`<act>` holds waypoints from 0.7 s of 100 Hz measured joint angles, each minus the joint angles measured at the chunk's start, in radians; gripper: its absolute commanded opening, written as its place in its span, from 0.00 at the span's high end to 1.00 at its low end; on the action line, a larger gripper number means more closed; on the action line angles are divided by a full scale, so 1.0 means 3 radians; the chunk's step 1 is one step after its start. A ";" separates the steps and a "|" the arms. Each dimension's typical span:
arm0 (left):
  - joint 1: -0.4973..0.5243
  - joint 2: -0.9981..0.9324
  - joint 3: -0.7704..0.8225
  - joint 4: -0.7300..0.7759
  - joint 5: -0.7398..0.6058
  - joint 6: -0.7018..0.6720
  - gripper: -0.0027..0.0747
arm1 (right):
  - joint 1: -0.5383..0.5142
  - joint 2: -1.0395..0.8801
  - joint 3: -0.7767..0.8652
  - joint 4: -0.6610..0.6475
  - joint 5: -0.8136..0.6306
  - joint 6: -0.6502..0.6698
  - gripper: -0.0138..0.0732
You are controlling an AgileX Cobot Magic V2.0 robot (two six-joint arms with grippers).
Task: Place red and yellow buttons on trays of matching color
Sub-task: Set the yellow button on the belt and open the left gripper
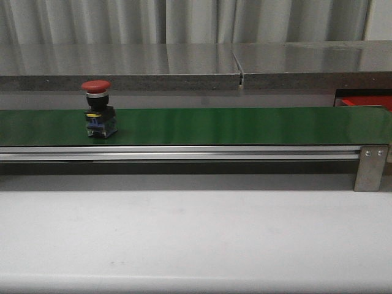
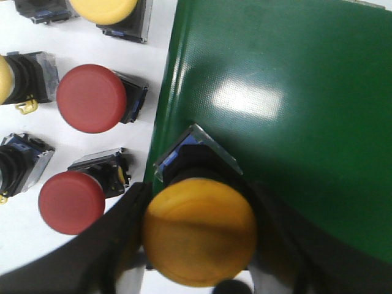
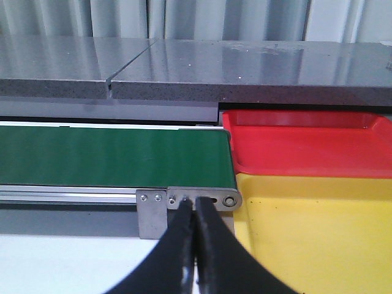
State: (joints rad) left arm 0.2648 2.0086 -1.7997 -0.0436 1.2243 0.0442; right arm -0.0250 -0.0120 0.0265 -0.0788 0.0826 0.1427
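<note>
Meanwhile, left fingers clamp a domed yellow button; right fingers are pressed together.

Red buttons: 3 total, 1 on the belt in front view, 2 off-belt in left wrist view. Yellow buttons: 3 seen, 1 w/ cap at 6 o'clock, 2 partly cut off. Trays: 2, 1 red, 1 yellow.

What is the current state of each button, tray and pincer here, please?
Red button: upright on green belt, free.
Yellow button: held over belt edge.
Left pincer: shut on yellow button.
Right pincer: shut, empty.
Red tray: empty.
Yellow tray: empty.
</note>
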 measured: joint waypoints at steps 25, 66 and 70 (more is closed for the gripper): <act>0.0000 0.0067 -0.0037 -0.0105 -0.0026 0.0000 0.29 | 0.0000 0.0000 0.0000 0.0000 0.0000 0.0000 0.85; -0.0216 -0.0152 -0.0271 -0.0266 -0.0058 0.0126 0.54 | 0.0000 0.0000 0.0000 0.0000 0.0000 0.0000 0.85; -0.0281 -0.0207 -0.0271 -0.0281 -0.0058 0.0134 0.64 | 0.0000 0.0000 0.0000 0.0000 0.0000 0.0000 0.85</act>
State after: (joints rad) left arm 0.1806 1.9467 -1.8810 -0.1278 1.2069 0.0842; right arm -0.0250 -0.0120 0.0265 -0.0788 0.0826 0.1427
